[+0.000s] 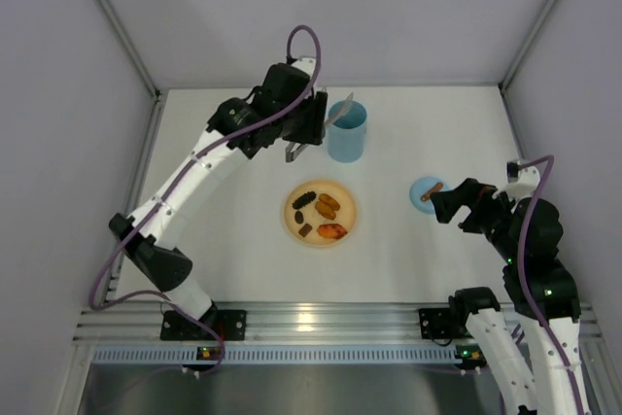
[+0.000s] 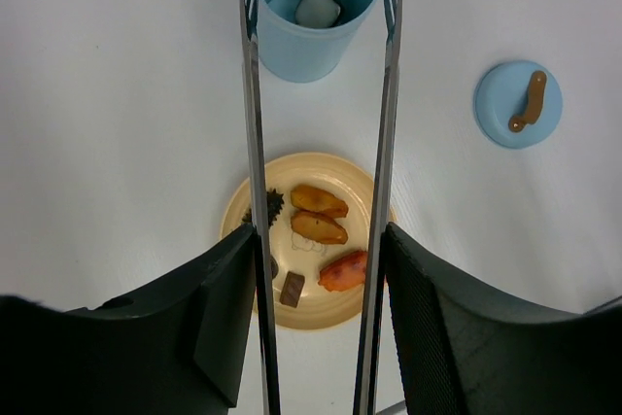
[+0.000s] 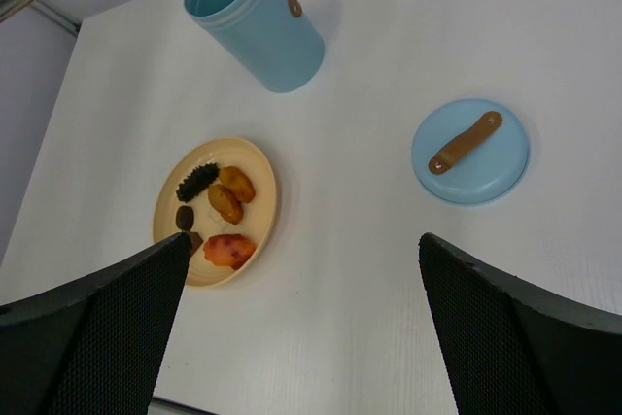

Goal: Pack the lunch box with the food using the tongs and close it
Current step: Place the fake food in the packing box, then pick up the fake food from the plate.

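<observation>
No writing, label, brand, number or sign can be read on the lunch box (image 1: 347, 130), plate (image 1: 349, 203), lid (image 1: 425, 193) or table (image 1: 437, 133).

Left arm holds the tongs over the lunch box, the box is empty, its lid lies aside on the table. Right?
Not quite: the lunch box is not empty. The left wrist view shows one white piece inside it. The rest holds: the left gripper holds the tongs over it, and the lid lies aside on the table.
</observation>
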`<state>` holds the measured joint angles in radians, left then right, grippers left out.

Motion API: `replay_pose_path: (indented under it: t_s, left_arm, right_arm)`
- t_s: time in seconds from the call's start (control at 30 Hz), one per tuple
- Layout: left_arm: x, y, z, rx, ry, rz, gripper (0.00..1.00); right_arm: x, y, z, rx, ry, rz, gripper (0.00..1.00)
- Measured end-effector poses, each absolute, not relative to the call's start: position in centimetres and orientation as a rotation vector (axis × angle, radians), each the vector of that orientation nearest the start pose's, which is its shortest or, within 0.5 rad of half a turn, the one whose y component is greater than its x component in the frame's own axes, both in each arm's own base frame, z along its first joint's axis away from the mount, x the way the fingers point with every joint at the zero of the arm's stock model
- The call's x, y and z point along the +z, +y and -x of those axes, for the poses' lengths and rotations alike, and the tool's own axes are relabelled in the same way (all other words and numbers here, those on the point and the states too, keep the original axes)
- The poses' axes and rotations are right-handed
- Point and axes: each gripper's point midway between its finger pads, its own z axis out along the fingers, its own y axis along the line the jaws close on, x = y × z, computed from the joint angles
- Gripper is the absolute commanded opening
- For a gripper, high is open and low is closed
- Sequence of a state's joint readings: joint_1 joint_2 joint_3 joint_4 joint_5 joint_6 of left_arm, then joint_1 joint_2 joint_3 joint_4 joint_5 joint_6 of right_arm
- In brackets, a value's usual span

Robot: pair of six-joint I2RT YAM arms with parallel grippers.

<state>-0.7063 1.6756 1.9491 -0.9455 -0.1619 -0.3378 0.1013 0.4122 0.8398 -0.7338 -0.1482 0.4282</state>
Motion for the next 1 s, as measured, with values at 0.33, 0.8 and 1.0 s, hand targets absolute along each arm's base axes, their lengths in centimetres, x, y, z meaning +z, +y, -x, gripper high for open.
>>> replay_pose_path:
  t_s: [0.33, 0.8, 1.0]
  left_arm:
    - [25.3, -23.6, -27.3, -0.348, 2.385, -0.407, 0.57]
    - [16.4, -21.8, -20.1, -0.324, 2.599, -0.519, 0.57]
    - [15.4, -22.4, -19.6, -0.346, 2.604, -0.527, 0.57]
  right_arm:
    - [26.6, 6.3, -19.3, 0.504, 1.893, -0.206, 0.99]
    - [26.6, 6.4, -19.3, 0.507, 1.894, -0.204, 0.99]
    - [26.6, 6.4, -19.3, 0.509, 1.894, -0.203, 0.99]
